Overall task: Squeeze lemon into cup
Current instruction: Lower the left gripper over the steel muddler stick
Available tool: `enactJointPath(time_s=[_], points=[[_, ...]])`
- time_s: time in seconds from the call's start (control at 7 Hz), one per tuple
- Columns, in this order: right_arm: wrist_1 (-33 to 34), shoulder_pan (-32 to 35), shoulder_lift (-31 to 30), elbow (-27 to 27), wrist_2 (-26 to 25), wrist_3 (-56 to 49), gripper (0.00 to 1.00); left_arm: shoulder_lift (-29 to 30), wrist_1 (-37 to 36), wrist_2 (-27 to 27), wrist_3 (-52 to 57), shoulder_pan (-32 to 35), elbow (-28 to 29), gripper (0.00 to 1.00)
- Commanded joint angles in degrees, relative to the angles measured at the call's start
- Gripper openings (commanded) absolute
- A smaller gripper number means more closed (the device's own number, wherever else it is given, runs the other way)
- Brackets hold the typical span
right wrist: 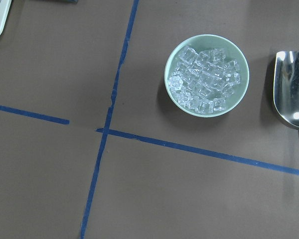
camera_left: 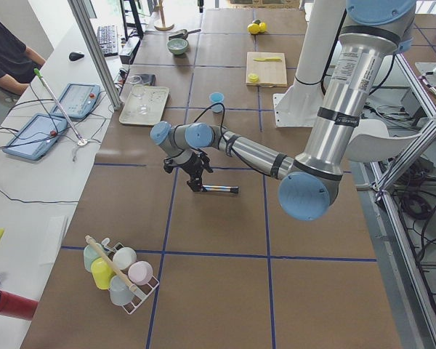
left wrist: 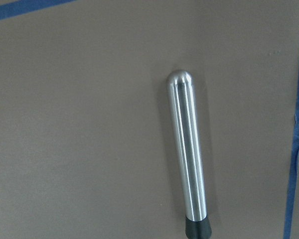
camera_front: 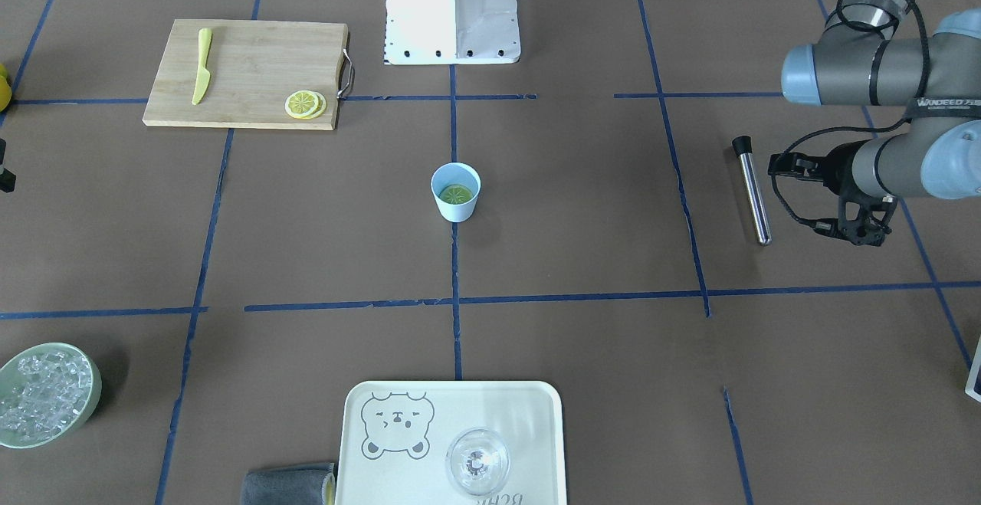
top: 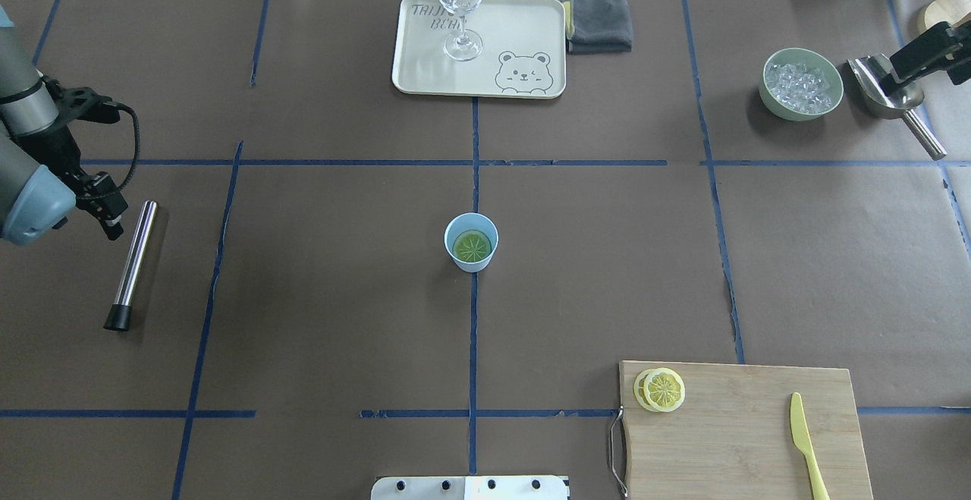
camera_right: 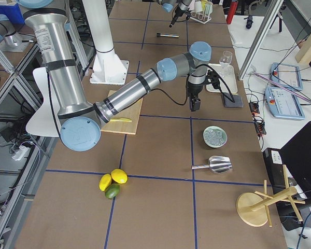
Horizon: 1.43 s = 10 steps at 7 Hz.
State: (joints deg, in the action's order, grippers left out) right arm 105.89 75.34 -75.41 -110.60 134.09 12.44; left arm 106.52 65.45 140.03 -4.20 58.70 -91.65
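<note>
The pale blue cup (top: 471,256) stands upright at the table's centre and shows again in the front-facing view as the cup (camera_front: 456,210). A lime slice (top: 471,246) lies flat inside it. Two lemon slices (top: 661,390) overlap on the wooden cutting board (top: 751,439). My left gripper (top: 108,215) hangs far to the left, beside a steel rod (top: 134,261), well away from the cup; its jaws are open. My right gripper (top: 903,66) hovers at the far right over a metal scoop (top: 895,98); its jaws are also open.
A yellow plastic knife (top: 806,447) lies on the board. A green bowl of ice (top: 802,83) sits beside the scoop. At the far edge, a bear tray (top: 523,37) carries a clear glass (top: 460,7), with a grey cloth (top: 600,20) next to it.
</note>
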Motion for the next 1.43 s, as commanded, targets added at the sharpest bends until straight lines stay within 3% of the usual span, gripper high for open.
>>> enactJointPath(time_s=[0.0, 1.29], points=[[0.02, 0.95, -0.52, -0.05, 0.39, -0.84, 1.00, 0.00, 7.72, 0.51, -7.73, -2.89, 3.39, 1.00], [-0.06, 1.21, -0.53, -0.93, 0.47, -0.75, 1.00, 0.00, 14.26, 0.07, -14.35, -3.69, 7.36, 1.00]])
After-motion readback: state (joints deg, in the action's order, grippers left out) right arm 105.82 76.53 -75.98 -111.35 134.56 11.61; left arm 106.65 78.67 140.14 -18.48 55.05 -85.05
